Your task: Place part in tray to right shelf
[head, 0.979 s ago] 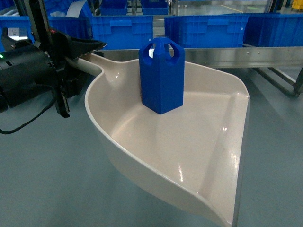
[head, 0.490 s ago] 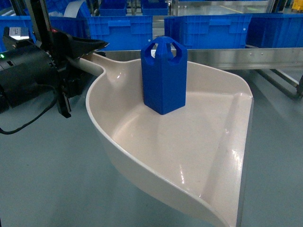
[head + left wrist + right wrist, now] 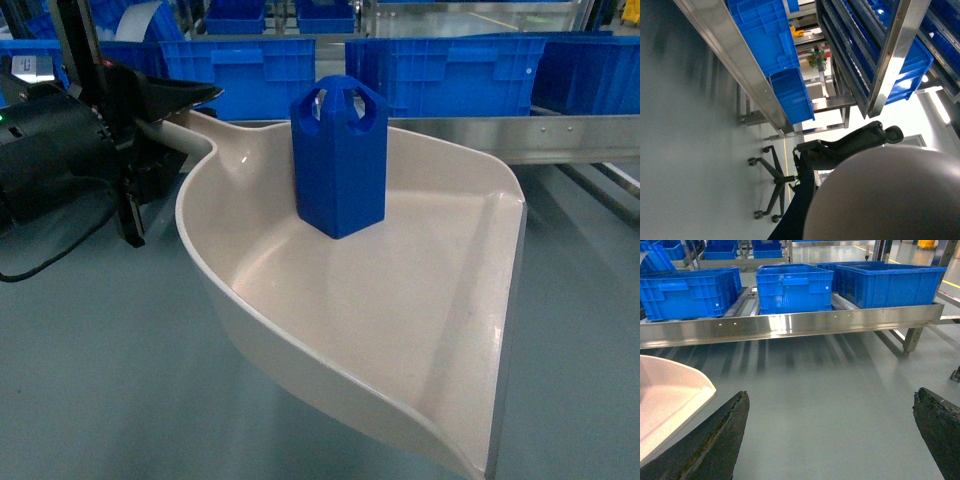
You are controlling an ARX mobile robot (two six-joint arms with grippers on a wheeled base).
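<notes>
The blue part (image 3: 340, 155) stands upright inside the beige tray (image 3: 400, 330), near its back wall. My left gripper (image 3: 168, 118) is shut on the tray's handle at the left of the head view and holds the tray above the grey floor. The tray's underside (image 3: 890, 200) fills the lower right of the left wrist view. My right gripper (image 3: 831, 395) is open over bare floor with nothing between its fingers, and a corner of the tray (image 3: 670, 395) shows at its left. The right shelf (image 3: 790, 322) has its steel rail straight ahead and also crosses the head view (image 3: 570, 135).
Blue crates (image 3: 440, 65) sit in a row on the shelf behind the rail, also seen from the right wrist as blue crates (image 3: 795, 287). A shelf leg (image 3: 910, 337) stands at the right. An office chair base (image 3: 775, 180) shows in the left wrist view.
The shelf rail and crates have shifted in the head view, and the shelf leg has slid out at the right. The tray and part stay steady in my left gripper.
</notes>
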